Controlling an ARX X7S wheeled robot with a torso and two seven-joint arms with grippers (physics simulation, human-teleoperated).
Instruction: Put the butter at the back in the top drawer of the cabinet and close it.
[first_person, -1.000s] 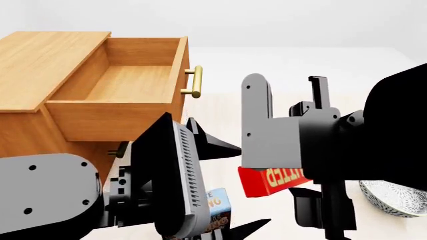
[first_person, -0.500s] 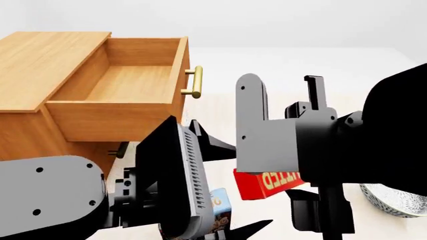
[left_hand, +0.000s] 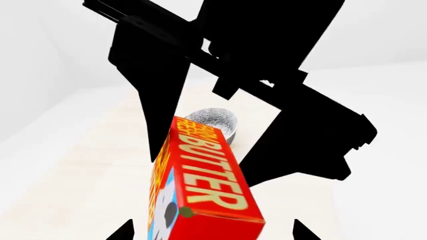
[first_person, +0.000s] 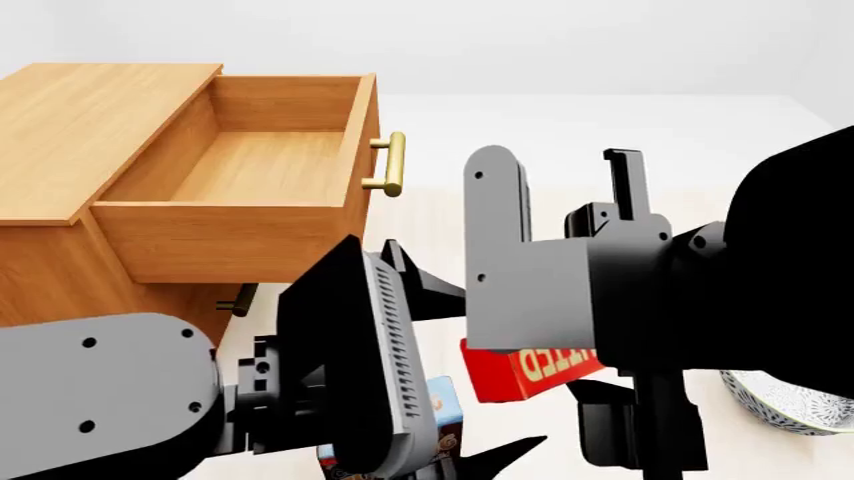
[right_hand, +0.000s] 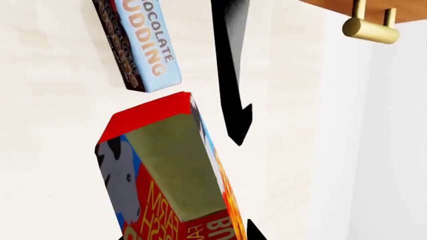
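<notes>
While the cabinet (first_person: 80, 150) stands on the pale desk (first_person: 574, 150) with its top drawer (first_person: 254, 165) pulled fully out and bare inside, one butter (first_person: 534, 367) box hangs in the air well short of that drawer, on the handle side and lower than the drawer's front. One brass handle (first_person: 388, 165) shows on the drawer front in the head view; a second brass bar, which drawer's I cannot tell, shows in the right wrist view.

Counted: one cabinet, one butter box, one pudding box (right_hand: 137, 45), one patterned bowl (left_hand: 215, 121), two claws.

Gripped by the right claw (right_hand: 193, 220), the butter sticks out from between its fingers, and its red end face points toward the cabinet. From the left wrist view the box's "BUTTER" lettering reads clearly.

Between the cabinet and the butter sits the left claw (first_person: 441, 290), its black fingers spread apart and holding nothing. On the desk beneath the arms lies the pudding box; the bowl rests beyond the butter, away from the cabinet.
</notes>
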